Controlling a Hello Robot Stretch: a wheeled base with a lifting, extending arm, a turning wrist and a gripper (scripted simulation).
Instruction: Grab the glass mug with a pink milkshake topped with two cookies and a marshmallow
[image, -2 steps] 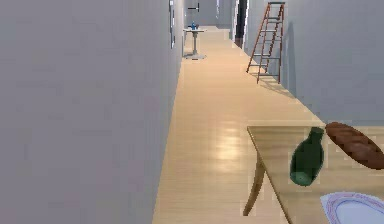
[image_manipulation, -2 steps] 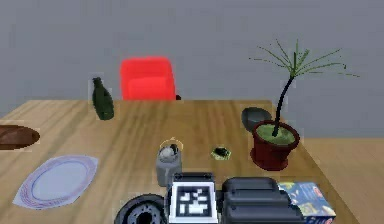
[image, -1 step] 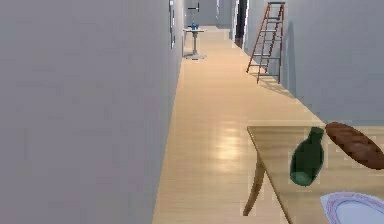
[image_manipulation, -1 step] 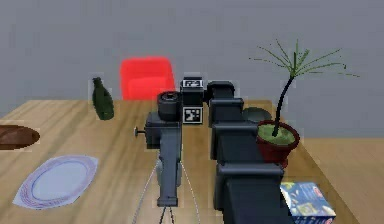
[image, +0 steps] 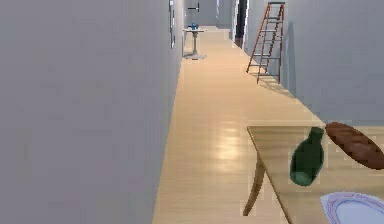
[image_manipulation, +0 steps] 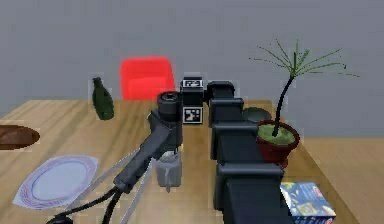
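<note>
My arm (image_manipulation: 235, 150) reaches out over a wooden table (image_manipulation: 60, 118) in the arm side view. At its far end are two white marker squares (image_manipulation: 193, 112). The dark gripper (image_manipulation: 128, 182) slants down to the left from them. A small pale glassy object (image_manipulation: 170, 168) stands on the table right by the gripper's body; its contents cannot be made out. I cannot tell whether the gripper holds anything or touches that object.
On the table are a green bottle (image_manipulation: 98, 98) (image: 307, 157), a brown loaf (image: 355, 143) (image_manipulation: 14, 135), a patterned plate (image_manipulation: 60, 181) (image: 355, 210), a potted plant (image_manipulation: 277, 135) and a blue box (image_manipulation: 306, 198). A red chair (image_manipulation: 148, 77) stands behind. A ladder (image: 267, 42) leans in the hallway.
</note>
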